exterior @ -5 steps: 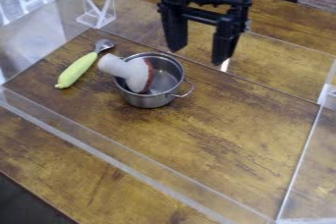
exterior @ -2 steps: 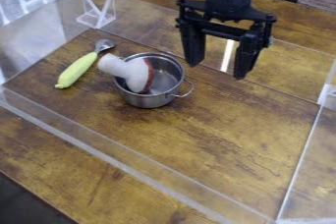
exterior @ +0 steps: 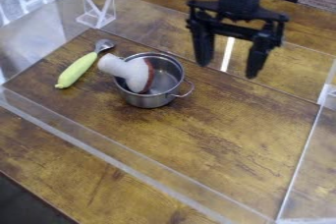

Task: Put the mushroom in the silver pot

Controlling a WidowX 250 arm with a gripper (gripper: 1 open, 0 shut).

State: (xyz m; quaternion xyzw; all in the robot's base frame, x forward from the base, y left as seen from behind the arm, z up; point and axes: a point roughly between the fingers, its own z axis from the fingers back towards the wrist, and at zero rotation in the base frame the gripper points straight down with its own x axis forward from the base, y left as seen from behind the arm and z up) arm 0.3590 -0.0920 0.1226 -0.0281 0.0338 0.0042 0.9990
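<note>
Dark, grainy wood makes up the worktop (exterior: 223, 159), and low clear acrylic walls (exterior: 132, 164) fence off the working patch, presumably to keep loose props from rolling away.

At the far left, a small clear stand (exterior: 94, 12) sits near the back corner, out of the way and seemingly no part of the job. Just in front of it and lower in the view lies a long yellow-green corn-like vegetable (exterior: 77, 70), flat on the wood and pointing diagonally toward the pot. It looks like a distractor, set close enough to be mistaken for the target.

Next comes the mushroom (exterior: 122, 64). Its fat white stalk points up and left, just beside the vegetable's tip, over the left rim of the silver pot (exterior: 153, 81), while its reddish-brown cap is inside. So it appears propped on the edge, partly over the silver inside, not lying fully in the bottom; whether the cap touches the pot floor is hard to tell. Judged against the task, the placement looks mostly done but a little precarious, since a tilted piece resting on a rim could slide either way.

To the right and further back, the hand (exterior: 229, 58) hangs above the worktop, pointing straight down, its two dark fingers (exterior: 254, 56) spread wide with nothing between them. It is well apart from the pot and touches nothing.
</note>
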